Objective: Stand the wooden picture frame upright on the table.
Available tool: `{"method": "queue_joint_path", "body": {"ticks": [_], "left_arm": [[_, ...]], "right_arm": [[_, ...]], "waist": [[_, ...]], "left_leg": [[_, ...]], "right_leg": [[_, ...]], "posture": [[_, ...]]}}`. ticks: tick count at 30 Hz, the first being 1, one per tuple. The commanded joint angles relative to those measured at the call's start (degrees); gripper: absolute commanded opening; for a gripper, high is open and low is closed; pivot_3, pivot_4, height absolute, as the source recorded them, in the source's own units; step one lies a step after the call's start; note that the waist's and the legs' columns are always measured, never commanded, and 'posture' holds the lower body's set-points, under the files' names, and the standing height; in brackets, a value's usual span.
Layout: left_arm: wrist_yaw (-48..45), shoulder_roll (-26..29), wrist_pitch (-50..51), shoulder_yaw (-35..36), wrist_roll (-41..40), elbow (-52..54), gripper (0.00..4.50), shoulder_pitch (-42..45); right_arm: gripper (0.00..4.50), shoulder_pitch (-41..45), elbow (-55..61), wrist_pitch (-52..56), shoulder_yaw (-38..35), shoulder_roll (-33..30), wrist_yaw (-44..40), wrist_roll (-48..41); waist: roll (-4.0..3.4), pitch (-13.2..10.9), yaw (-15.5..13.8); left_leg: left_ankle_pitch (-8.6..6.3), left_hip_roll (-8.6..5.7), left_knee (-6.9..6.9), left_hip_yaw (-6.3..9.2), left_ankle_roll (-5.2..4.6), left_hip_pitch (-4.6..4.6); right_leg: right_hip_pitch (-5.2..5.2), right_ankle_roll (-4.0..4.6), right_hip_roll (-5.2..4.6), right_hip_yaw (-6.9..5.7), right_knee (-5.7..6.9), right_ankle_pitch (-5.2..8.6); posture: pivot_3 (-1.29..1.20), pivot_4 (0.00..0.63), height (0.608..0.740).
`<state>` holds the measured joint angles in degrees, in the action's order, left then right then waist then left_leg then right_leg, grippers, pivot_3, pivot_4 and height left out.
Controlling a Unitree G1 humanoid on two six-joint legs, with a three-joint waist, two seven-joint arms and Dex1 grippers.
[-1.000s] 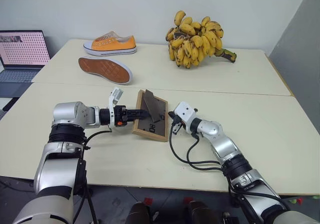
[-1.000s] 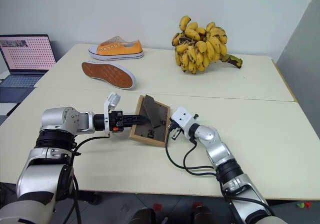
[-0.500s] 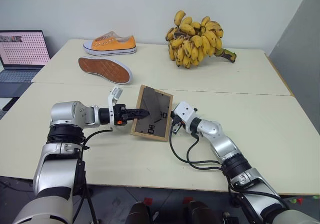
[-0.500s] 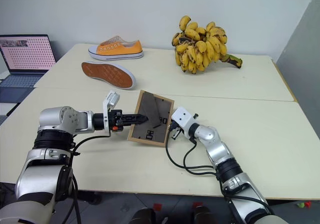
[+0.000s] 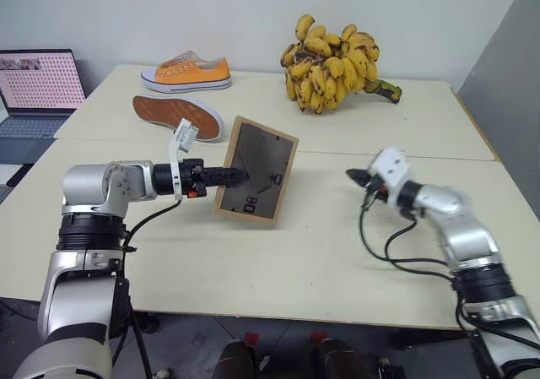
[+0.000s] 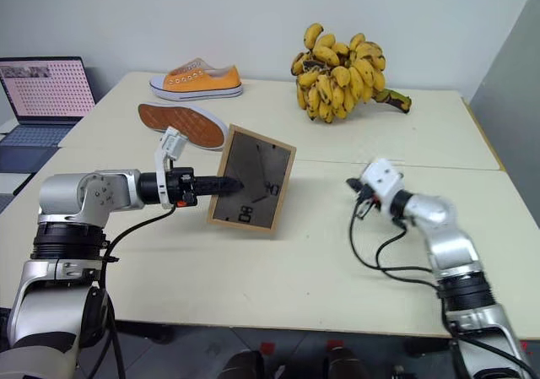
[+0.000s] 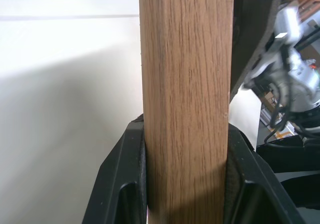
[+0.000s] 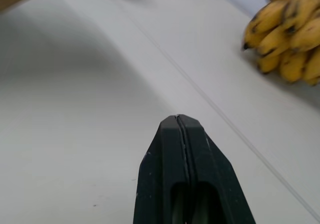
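At far left I note a laptop (image 5: pixel 38 88) with its screen lit, off the surface (image 5: pixel 337 252). Next, an orange sneaker (image 5: pixel 187 71) stands at the far edge, with a second shoe (image 5: pixel 175 116) tipped sole-up nearer me. My left pincer (image 5: pixel 234 175) is clamped on the left edge of the wooden picture frame (image 5: pixel 256 170); the wrist view shows both fingers (image 7: pixel 125 184) pressed against the wood. The frame is tilted well back from upright, dark backing facing me, its lower edge at or just above the surface; I cannot tell which. A bunch of bananas (image 5: pixel 333 62) lies at the far centre. My right pincer (image 5: pixel 354 176) hangs well apart to the frame's right, fingers pressed together, holding nothing.
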<state>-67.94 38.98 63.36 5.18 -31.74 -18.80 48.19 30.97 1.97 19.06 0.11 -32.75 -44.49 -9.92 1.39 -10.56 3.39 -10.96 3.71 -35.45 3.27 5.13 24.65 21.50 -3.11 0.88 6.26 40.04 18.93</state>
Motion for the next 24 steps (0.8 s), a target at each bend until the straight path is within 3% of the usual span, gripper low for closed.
{"method": "queue_joint_path", "body": {"ticks": [1,4,9,24], "left_arm": [[0.58,0.25,-0.37,3.18,-3.8,4.54,1.28,3.63],[1.14,0.02,0.01,3.28,-5.29,5.06,1.28,5.26],[0.78,-0.43,0.41,1.73,-6.9,6.72,1.28,7.78],[0.55,-1.37,-0.16,0.23,-8.8,7.28,1.28,10.66]], "right_arm": [[0.46,4.46,12.59,13.29,-6.12,-0.7,0.01,-12.12],[1.1,7.97,18.28,23.22,-8.86,0.88,3.48,-20.33],[2.08,13.95,22.13,31.01,-9.78,6.27,10.82,-27.51],[2.08,18.29,18.52,30.73,-4.23,13.85,16.54,-29.17]], "waist": [[-0.07,-0.05,0.16],[-0.14,-0.11,0.11],[-0.15,-0.11,-0.12],[-0.18,-0.13,-0.13]], "left_leg": [[0.0,0.0,0.0,0.01,0.0,0.0],[0.0,0.0,0.0,0.0,0.0,0.01],[0.0,-0.01,-0.01,0.05,0.0,0.06],[0.0,-0.01,0.01,0.07,0.0,0.22]], "right_leg": [[0.0,0.0,0.0,0.0,0.0,0.0],[0.01,0.0,0.0,0.0,0.02,0.0],[0.02,0.0,-0.02,-0.06,-0.02,0.0],[0.23,0.01,-0.02,-0.12,0.0,0.0]], "posture": [[0.0,0.15,0.74],[0.0,0.15,0.74],[0.0,0.15,0.74],[0.0,0.15,0.74]]}}
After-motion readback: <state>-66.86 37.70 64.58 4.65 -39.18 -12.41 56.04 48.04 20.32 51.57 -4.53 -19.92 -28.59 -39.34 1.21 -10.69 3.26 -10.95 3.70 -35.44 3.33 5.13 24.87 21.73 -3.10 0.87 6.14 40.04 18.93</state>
